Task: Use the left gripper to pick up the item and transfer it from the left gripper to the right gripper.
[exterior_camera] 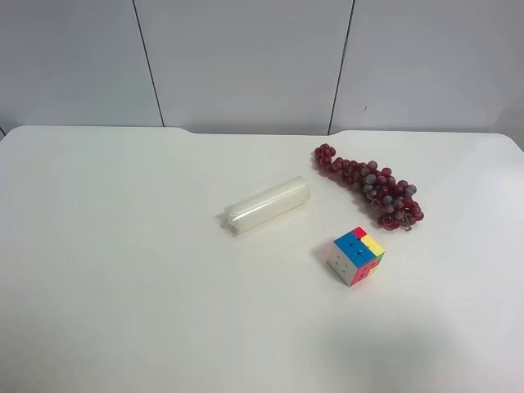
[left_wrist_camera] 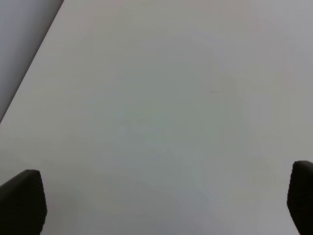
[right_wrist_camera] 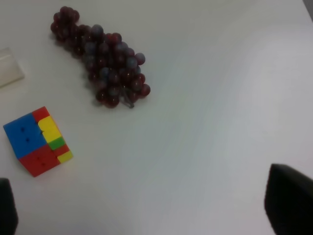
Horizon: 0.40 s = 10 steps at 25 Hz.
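Three items lie on the white table [exterior_camera: 123, 270]. A whitish translucent oblong pack [exterior_camera: 268, 205] lies near the middle. A bunch of dark red grapes [exterior_camera: 370, 184] lies behind and to its right. A colourful puzzle cube [exterior_camera: 356, 255] stands in front of the grapes. Neither arm shows in the exterior high view. My right gripper [right_wrist_camera: 146, 210] is open and empty above bare table; its view shows the cube [right_wrist_camera: 36, 142], the grapes [right_wrist_camera: 105, 68] and one end of the pack [right_wrist_camera: 10, 68]. My left gripper [left_wrist_camera: 161, 200] is open and empty over bare table, with no item in its view.
Grey wall panels [exterior_camera: 246, 61] stand behind the table's far edge. The left wrist view shows a table edge [left_wrist_camera: 29, 73] with grey beyond it.
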Available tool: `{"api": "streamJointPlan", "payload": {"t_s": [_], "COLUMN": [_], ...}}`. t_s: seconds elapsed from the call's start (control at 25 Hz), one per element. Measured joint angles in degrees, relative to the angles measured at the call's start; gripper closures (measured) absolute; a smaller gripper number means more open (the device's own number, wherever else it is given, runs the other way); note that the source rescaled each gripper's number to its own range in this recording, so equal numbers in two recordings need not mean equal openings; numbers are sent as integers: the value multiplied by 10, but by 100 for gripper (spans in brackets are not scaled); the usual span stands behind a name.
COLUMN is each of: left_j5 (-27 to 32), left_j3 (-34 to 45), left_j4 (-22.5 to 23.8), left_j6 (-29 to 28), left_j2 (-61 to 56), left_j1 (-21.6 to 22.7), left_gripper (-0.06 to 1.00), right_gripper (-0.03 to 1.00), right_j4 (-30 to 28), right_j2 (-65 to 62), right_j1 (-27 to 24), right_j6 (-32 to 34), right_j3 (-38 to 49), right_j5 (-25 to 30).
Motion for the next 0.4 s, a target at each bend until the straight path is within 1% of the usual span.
{"api": "streamJointPlan", "payload": {"t_s": [0.4], "left_j5": [0], "left_j3": [0], "left_j4": [0], "left_j6": [0], "left_j2": [0], "left_j1": [0], "left_gripper": [-6], "right_gripper": [-3], "right_j4": [0], "right_j2": [0], "right_j1": [0], "right_j6": [0], "right_j3": [0], "right_j5": [0]}}
